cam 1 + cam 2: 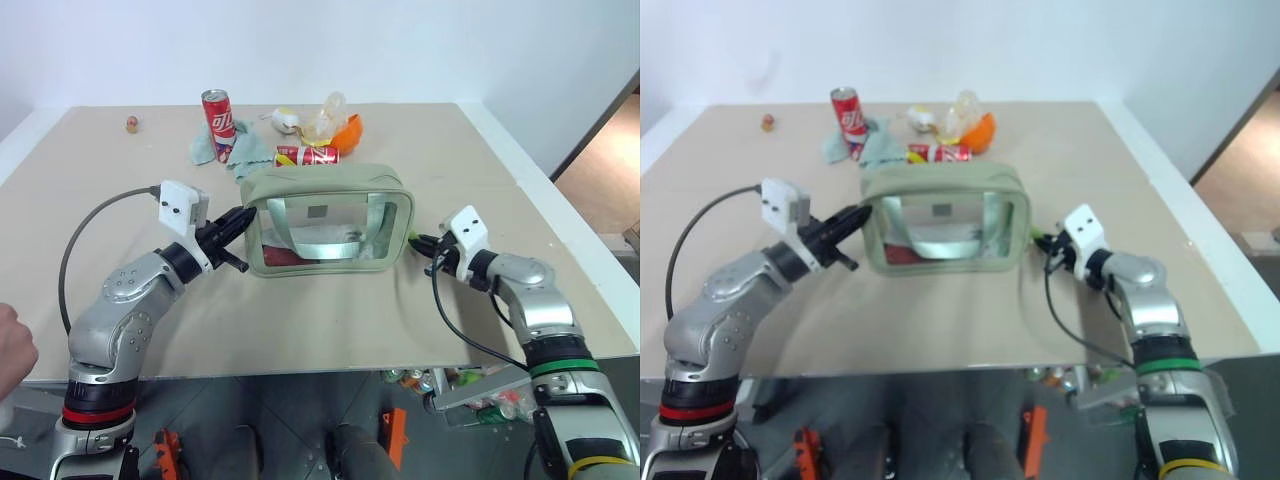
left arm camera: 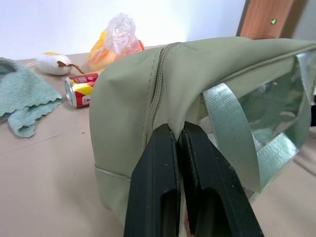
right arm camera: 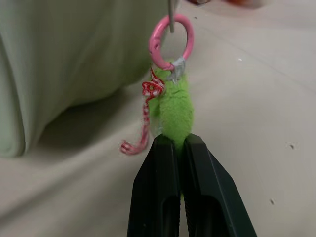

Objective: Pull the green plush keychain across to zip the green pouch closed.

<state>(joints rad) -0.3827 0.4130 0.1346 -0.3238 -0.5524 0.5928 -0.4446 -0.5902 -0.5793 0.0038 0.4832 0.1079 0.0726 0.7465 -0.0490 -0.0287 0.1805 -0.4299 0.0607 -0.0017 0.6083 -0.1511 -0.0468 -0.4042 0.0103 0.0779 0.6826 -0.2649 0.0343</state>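
Note:
The green pouch [image 1: 325, 190] stands upright in the middle of the table, its clear window and strap handle facing me. My left gripper [image 1: 243, 222] is shut on the fabric at the pouch's left end; in the left wrist view its fingers [image 2: 158, 163] pinch the cloth just below the zipper seam [image 2: 157, 84]. At the pouch's right end my right gripper [image 1: 425, 245] is shut on the green plush keychain [image 3: 177, 111]. The plush hangs from a pink ring [image 3: 171, 42] with a red-and-white ribbon [image 3: 145, 116] beside it.
Behind the pouch lie a pale teal cloth [image 1: 238, 152], an upright red can [image 1: 218, 115], a can on its side [image 1: 307, 156] and an orange thing with crumpled plastic [image 1: 338, 125]. A person's hand [image 1: 12, 350] shows at the left edge. The table's right edge [image 1: 560, 230] is close to my right arm.

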